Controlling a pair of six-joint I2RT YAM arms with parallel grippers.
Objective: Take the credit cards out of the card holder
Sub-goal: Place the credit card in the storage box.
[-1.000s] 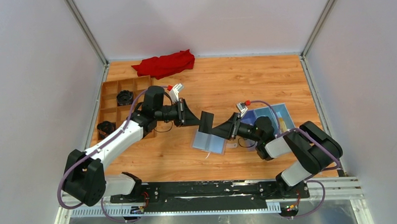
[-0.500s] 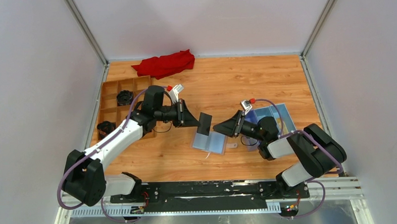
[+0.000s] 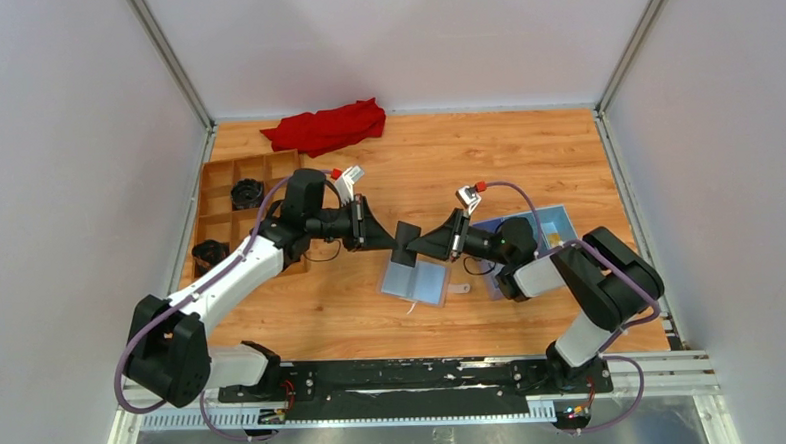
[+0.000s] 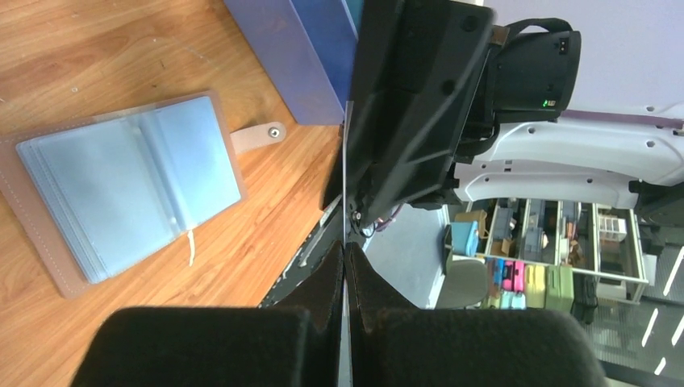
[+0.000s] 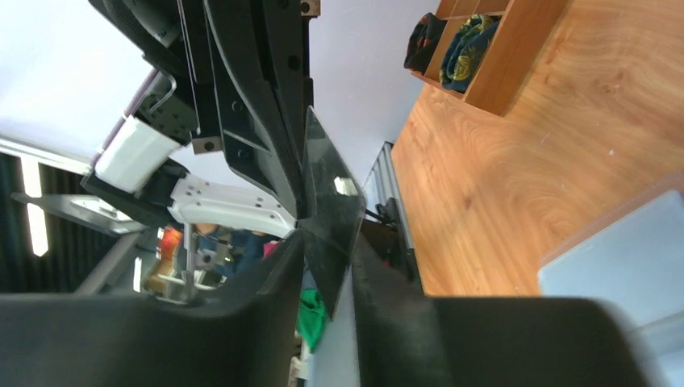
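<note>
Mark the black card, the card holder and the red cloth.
black card (image 3: 405,231), top view, its upper half
card holder (image 4: 121,193), left wrist view, clear inner sleeve
red cloth (image 3: 327,127), top view, its middle

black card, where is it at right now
Top view: the black card is in the air at mid-table, pinched in the left claw, the right claw at its other edge, just beyond the open card holder.

The right gripper (image 5: 327,251) has its two dark fingers (image 5: 242,322) slightly apart, with a tilted black card (image 5: 329,197) between the tips. From the left, the left gripper (image 5: 290,193) pinches the card's other end. Farther left on the wooden table (image 5: 565,161), a brown compartment tray (image 5: 516,60) holds dark bundles (image 5: 452,40).
</note>
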